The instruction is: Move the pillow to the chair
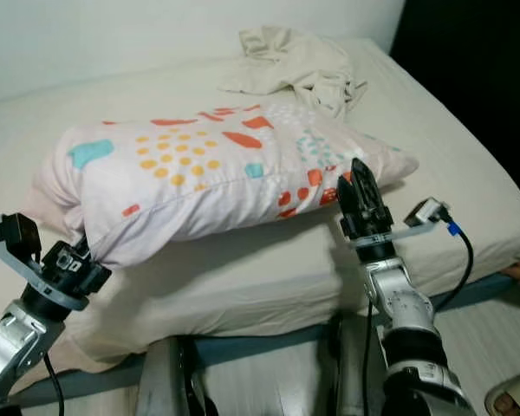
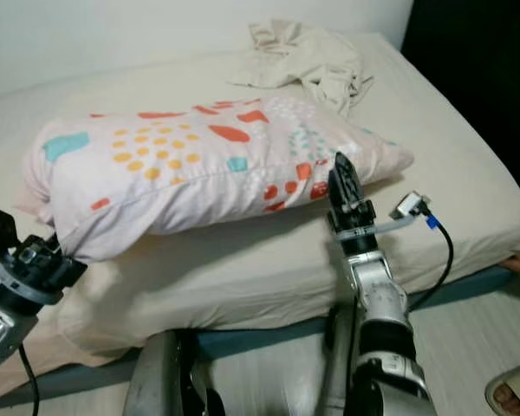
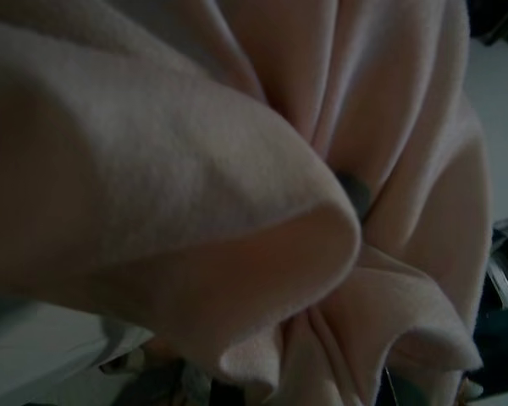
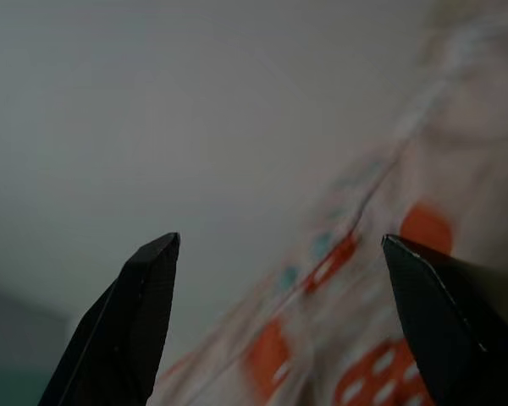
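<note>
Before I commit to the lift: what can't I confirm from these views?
- Left claw fingertips: buried in the pillow corner in the eye views; pink fabric covers the left wrist view.
- Right claw: open beside the pillow, but the blurred wrist view leaves contact unclear.
- A person's foot, cut off by the frame edge.

A home bedroom: a wide bed [image 1: 243, 260] in a cream sheet stands against a plain pale wall [image 1: 113, 35], a patterned pillow [image 1: 217, 178] lies on it, and crumpled cream bedding [image 1: 295, 65] sits at the far side
</note>
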Motion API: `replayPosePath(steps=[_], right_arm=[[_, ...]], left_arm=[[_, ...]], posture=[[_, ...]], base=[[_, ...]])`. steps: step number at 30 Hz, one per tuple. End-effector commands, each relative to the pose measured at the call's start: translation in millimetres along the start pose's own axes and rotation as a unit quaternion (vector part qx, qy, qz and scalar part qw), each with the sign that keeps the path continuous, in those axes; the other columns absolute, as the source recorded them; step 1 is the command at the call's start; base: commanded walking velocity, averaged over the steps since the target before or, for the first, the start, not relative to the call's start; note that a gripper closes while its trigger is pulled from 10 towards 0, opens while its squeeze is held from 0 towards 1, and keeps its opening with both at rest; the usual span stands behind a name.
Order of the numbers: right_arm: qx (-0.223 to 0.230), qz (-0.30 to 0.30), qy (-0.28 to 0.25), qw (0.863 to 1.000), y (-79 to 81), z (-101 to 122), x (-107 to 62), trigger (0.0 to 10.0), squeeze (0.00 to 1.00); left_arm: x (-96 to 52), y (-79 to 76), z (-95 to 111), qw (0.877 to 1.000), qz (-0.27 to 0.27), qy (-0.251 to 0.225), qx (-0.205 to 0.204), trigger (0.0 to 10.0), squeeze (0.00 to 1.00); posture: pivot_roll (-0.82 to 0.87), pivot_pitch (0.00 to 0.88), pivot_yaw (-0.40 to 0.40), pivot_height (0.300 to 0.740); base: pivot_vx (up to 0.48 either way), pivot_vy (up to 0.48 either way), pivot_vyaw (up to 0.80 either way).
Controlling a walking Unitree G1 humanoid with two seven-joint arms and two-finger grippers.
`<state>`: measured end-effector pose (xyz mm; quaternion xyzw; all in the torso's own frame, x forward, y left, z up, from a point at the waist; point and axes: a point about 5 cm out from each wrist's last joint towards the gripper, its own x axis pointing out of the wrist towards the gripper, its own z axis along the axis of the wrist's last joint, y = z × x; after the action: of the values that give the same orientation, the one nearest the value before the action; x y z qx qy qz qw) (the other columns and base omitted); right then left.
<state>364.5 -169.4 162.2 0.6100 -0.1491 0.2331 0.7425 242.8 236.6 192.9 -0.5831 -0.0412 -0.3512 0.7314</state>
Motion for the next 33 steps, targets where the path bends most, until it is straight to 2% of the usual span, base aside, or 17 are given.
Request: replayPosePath(steps=[1, 2, 4, 5, 9, 15, 16, 17, 19, 20, 21, 23, 26, 29, 31, 32, 33], right_arm=[[0.007, -0.056, 0.004, 0.998, -15.6, -10.0, -10.2, 10.0, 0.0], [0.007, -0.085, 0.004, 0.996, -22.2, -16.9, -13.7, 10.0, 0.88], [0.013, -0.085, 0.005, 0.996, -23.3, -20.2, -15.3, 10.0, 0.88], [0.016, -0.091, 0.007, 0.996, -24.7, -24.1, -16.9, 10.0, 1.0], [0.024, -0.092, 0.011, 0.995, -25.8, -29.1, -18.4, 10.0, 1.0], [0.061, -0.117, 0.049, 0.99, -25.5, -54.9, -19.2, 10.0, 1.0], [0.069, -0.118, 0.103, 0.985, -19.5, -80.9, -24.2, 10.0, 1.0], [0.078, -0.104, 0.124, 0.984, -13.3, -91.8, -27.3, 10.0, 1.0], [0.091, -0.079, 0.161, 0.98, 0.5, -109.3, -34.1, 10.0, 1.0], [0.091, -0.079, 0.161, 0.98, 0.5, -109.3, -34.1, 10.0, 1.0], [0.106, -0.058, 0.201, 0.972, 17.4, -124.9, -45.5, 10.0, 1.0], [0.117, -0.048, 0.227, 0.966, 29.4, -133.3, -54.9, 10.0, 1.0], [0.118, -0.048, 0.236, 0.963, 32.5, -135.7, -57.8, 10.0, 1.0], [0.131, -0.042, 0.25, 0.958, 48.6, -134.9, -72.2, 10.0, 1.0], [0.134, -0.045, 0.249, 0.958, 52.4, -131.6, -76.0, 10.0, 0.97], [0.135, -0.046, 0.246, 0.959, 54.9, -128.3, -78.3, 10.0, 0.93], [0.133, -0.051, 0.244, 0.959, 57.9, -125.2, -81.9, 10.0, 0.84]], left_arm=[[-1.8, -12.5, 2.5, 0.999, -0.033, -0.009, 0.008, 0.0, 0.0], [-1.3, -15.3, 0.4, 0.999, -0.035, -0.007, 0.007, 0.0, 0.0], [-1.1, -16.4, -0.9, 0.999, -0.036, -0.006, 0.006, 0.0, 0.0], [-0.7, -16.9, -2.8, 0.999, -0.036, -0.005, 0.003, 0.0, 0.0], [-0.4, -17.8, -5.7, 0.999, -0.037, -0.004, -0.002, 0.0, 0.0], [1.9, -18.4, -13.1, 0.999, -0.036, -0.001, -0.012, 0.0, 0.0], [3.8, -18.3, -15.9, 0.999, -0.037, -0.001, -0.017, 0.0, 0.0], [4.4, -17.9, -17.2, 0.999, -0.037, -0.001, -0.018, 0.0, 0.0], [5.2, -17.6, -19.5, 0.999, -0.038, 0.0, -0.022, 0.0, 0.0], [5.2, -17.6, -19.5, 0.999, -0.038, 0.0, -0.022, 0.0, 0.0], [7.0, -17.6, -22.0, 0.999, -0.04, 0.0, -0.027, 0.0, 0.0], [8.5, -17.4, -24.1, 0.999, -0.041, 0.0, -0.032, 0.0, 0.0], [9.1, -17.0, -24.8, 0.999, -0.041, 0.001, -0.033, 0.0, 0.0], [13.5, -15.0, -28.7, 0.998, -0.044, 0.002, -0.043, 0.0, 0.0], [15.2, -14.4, -30.1, 0.998, -0.046, 0.003, -0.046, 0.0, 0.0], [16.2, -14.2, -31.0, 0.998, -0.048, 0.004, -0.048, 0.0, 0.0], [16.9, -14.1, -31.6, 0.998, -0.049, 0.004, -0.05, 0.0, 0.0]], posture=[[0.02, 0.323, 0.129, 0.527], [0.03, 0.333, 0.128, 0.527], [0.03, 0.335, 0.128, 0.527], [0.03, 0.337, 0.127, 0.527], [0.03, 0.343, 0.127, 0.527], [0.02, 0.348, 0.118, 0.527], [0.01, 0.346, 0.118, 0.527], [0.01, 0.346, 0.115, 0.527], [0.0, 0.342, 0.113, 0.527], [0.0, 0.342, 0.113, 0.527], [0.0, 0.34, 0.11, 0.527], [-0.01, 0.339, 0.11, 0.527], [-0.02, 0.337, 0.109, 0.527], [-0.04, 0.329, 0.103, 0.527], [-0.04, 0.327, 0.103, 0.527], [-0.04, 0.327, 0.103, 0.527], [-0.05, 0.324, 0.103, 0.527]], base=[[0.0, 0.0, 0.0], [0.0, 0.0, 0.0], [0.0, 0.0, 0.0], [0.0, 0.0, 0.0], [0.0, 0.0, 0.0], [0.0, 0.0, 0.0], [0.0, 0.0, 0.0], [0.0, 0.0, 0.0], [0.0, 0.0, 0.0], [0.0, 0.0, 0.0], [0.0, 0.0, 0.0], [0.0, 0.0, 0.0], [0.0, 0.0, 0.0], [0.0, 0.0, 0.0], [0.0, 0.0, 0.0], [0.0, 0.0, 0.0], [0.0, 0.0, 0.0]])
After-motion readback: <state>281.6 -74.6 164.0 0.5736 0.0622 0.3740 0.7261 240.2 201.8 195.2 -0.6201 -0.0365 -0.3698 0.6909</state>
